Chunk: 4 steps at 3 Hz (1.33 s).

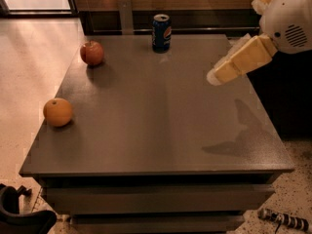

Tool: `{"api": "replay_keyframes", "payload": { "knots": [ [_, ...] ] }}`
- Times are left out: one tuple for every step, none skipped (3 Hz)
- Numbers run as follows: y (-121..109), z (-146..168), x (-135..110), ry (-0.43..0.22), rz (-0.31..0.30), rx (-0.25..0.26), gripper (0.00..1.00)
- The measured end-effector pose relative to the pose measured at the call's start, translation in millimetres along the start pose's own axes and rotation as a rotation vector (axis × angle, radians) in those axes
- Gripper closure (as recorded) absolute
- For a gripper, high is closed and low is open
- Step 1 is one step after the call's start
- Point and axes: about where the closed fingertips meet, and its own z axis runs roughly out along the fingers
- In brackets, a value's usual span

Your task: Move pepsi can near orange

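The dark blue pepsi can point(161, 32) stands upright at the far edge of the grey table point(161, 130), near its middle. The orange point(58, 112) lies at the table's left edge, toward the front. My gripper point(217, 76) reaches in from the upper right on a white and cream arm. It hangs above the right part of the table, well to the right of the can and in front of it, far from the orange.
A red apple point(92, 52) sits at the far left of the table, left of the can. A dark wall base runs behind the table. A black object point(19, 213) lies on the floor at lower left.
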Motion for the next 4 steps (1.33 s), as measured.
{"api": "replay_keyframes", "payload": {
  "knots": [
    [-16, 47, -10, -0.136, 0.099, 0.049, 0.00],
    [-31, 67, -14, -0.185, 0.136, 0.088, 0.00],
    [-33, 69, -13, -0.190, 0.145, 0.091, 0.00],
    [-40, 78, -10, -0.208, 0.179, 0.101, 0.00]
  ]
}}
